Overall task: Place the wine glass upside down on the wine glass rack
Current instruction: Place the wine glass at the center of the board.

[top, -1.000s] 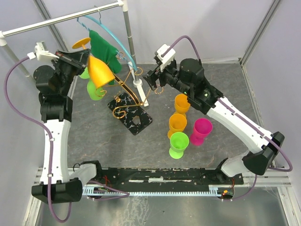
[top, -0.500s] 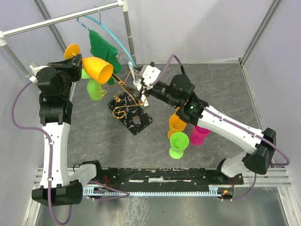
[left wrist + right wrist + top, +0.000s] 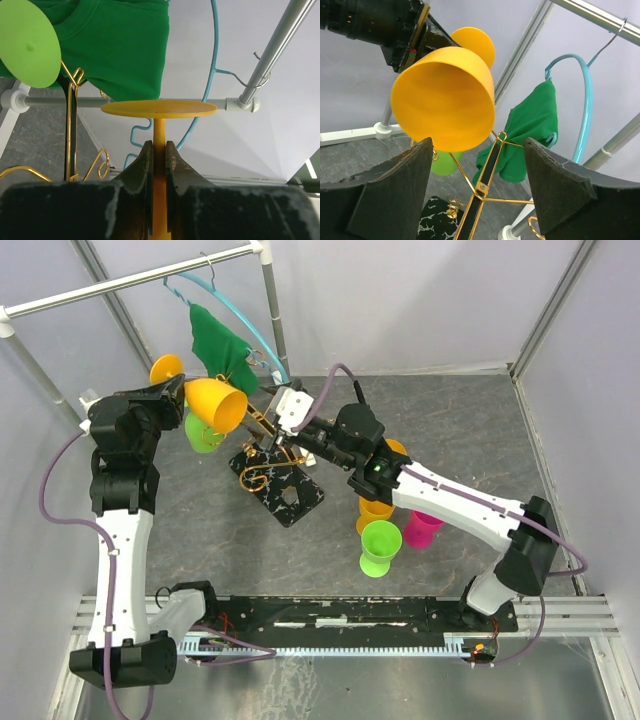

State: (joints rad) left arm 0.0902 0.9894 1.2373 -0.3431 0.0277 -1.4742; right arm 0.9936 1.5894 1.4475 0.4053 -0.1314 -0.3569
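My left gripper is shut on the stem of an orange wine glass, held tilted in the air by the top of the gold wine glass rack. In the left wrist view the jaws pinch the orange stem under its round foot. My right gripper is open and empty, its jaws on either side of the rack's gold stem, with the orange bowl just above. A green glass hangs on the rack, its foot in the left wrist view.
The rack's black marbled base sits left of centre. Orange, green and pink glasses stand at centre right. A white clothes rail carries a blue hanger and green cloth behind the rack.
My left gripper turned the orange glass and brought it nearer the rack top. My right arm swung left and down until its open jaws came around the rack's stem.
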